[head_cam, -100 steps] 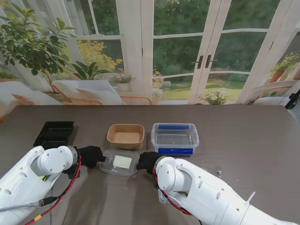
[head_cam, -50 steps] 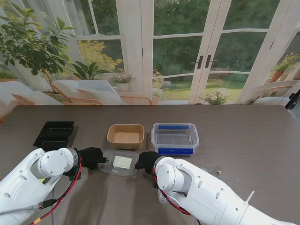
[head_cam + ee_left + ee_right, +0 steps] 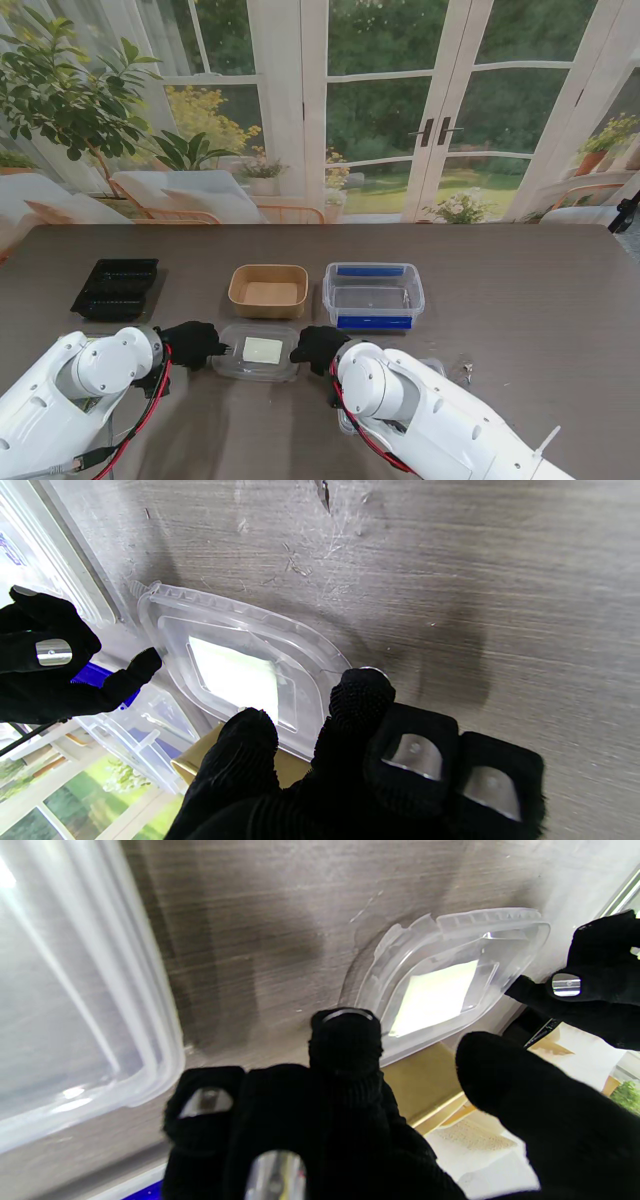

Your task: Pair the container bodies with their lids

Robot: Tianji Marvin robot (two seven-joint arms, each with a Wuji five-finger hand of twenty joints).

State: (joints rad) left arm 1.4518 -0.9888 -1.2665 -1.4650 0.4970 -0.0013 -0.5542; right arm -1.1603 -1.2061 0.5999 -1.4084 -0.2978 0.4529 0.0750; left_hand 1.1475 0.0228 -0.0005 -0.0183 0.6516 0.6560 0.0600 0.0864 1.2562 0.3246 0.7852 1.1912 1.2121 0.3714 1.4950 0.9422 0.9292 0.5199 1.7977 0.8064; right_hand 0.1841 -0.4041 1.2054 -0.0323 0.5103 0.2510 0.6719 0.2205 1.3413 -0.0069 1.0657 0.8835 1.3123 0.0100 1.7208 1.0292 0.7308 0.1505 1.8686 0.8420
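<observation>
Arms rise from the near corners of the stand view, white shells with red and black cables; left hand [image 3: 190, 343] and right hand [image 3: 318, 345], both in black gloves, sit at the two short ends of the clear lid [image 3: 259, 352]; lid lies near the middle of the dark wood table [image 3: 520, 290], flat or close to it, long axis running left to right, short ends pointing at each hand; pale square label in its centre; left wrist view shows the left hand [image 3: 345, 760] with thumb and one fingertip on the lid [image 3: 240, 670] rim, other fingers curled, so clamped lightly on the lid edge; right wrist view shows the right hand [image 3: 360, 1110] with one fingertip at the rim of the lid [image 3: 450, 980] and thumb spread off to the side; cannot tell if that one truly grips or just touches; part of another clear piece shows beside the right arm, mostly hidden; farther from me, just beyond the lid, tan paper bowl [image 3: 268, 290], rectangular, open, long axis left to right; to its right, clear box with blue latches [image 3: 373, 295], open, same orientation; farther left, black tray [image 3: 116, 287], well apart from the lid.
</observation>
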